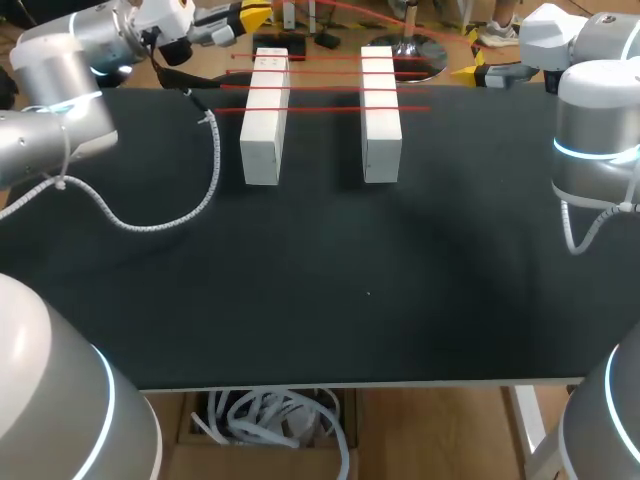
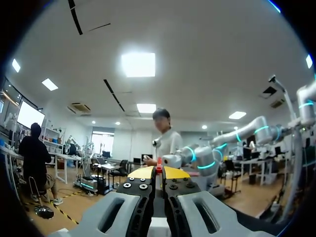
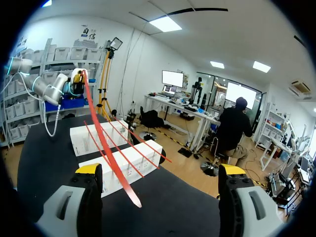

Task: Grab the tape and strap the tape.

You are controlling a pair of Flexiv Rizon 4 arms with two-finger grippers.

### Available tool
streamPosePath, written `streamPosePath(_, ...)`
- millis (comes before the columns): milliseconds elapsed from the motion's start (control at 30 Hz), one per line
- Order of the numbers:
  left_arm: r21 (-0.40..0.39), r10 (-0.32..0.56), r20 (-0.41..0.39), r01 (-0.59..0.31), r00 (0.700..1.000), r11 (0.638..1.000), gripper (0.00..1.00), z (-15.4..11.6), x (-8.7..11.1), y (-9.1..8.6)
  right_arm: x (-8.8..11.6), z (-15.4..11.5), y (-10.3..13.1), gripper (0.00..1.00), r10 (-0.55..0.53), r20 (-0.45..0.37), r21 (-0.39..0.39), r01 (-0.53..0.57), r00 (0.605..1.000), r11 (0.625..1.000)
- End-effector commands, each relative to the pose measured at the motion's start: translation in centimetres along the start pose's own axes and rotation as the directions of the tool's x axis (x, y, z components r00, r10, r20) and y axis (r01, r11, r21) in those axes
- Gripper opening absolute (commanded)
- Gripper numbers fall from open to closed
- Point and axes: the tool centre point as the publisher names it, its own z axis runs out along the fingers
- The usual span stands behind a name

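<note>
Worktop strapping: free tape end not yet caught

Black worktop (image 1: 320, 280) carries two white blocks (image 1: 264, 120) with red strips (image 1: 320, 87) already laid across both. The left hand (image 2: 158, 172) pinches one end of a loose tape (image 3: 106, 148). Its free end dangles between the wide-spread fingers of the right hand (image 3: 160, 170), which probably must close on it next.

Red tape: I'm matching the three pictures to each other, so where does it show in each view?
Head view: red tape strands cross the two white blocks at the table's far side.
Left wrist view: only a red tape sliver, pinched between the left pincer's tips.
Right wrist view: tape strands over the blocks, plus one long strip running from the left pincer to between the open right pincer's fingers.
Shared landmark: the left pincer, visible in all three.
</note>
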Motion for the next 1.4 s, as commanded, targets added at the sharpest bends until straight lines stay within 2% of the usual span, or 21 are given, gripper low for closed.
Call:
streamPosePath(33,0.008,0.003,0.010,-0.003,1.000,1.000,0.00,0.51,0.06,0.27,0.00,0.00,0.00,1.00,0.000,0.000,0.000,0.000,1.000,1.000)
streamPosePath(800,0.015,0.003,0.037,-0.004,0.999,1.000,0.00,1.04,-0.11,0.77,0.00,0.00,0.00,1.00,0.000,0.000,0.000,0.000,1.000,1.000)
streamPosePath(1033,0.010,0.000,0.021,0.000,1.000,1.000,0.00,1.05,-0.12,0.77,0.00,0.00,0.00,1.00,0.000,0.000,0.000,0.000,1.000,1.000)
streamPosePath(1200,0.005,0.000,-0.018,0.001,1.000,1.000,0.00,1.11,0.04,0.78,0.00,0.00,0.00,1.00,0.000,0.000,0.000,0.000,1.000,1.000)
streamPosePath(1400,0.000,-0.002,-0.020,0.002,1.000,1.000,0.00,1.11,0.13,0.75,0.00,0.00,0.00,1.00,0.000,0.000,0.000,0.000,1.000,1.000)
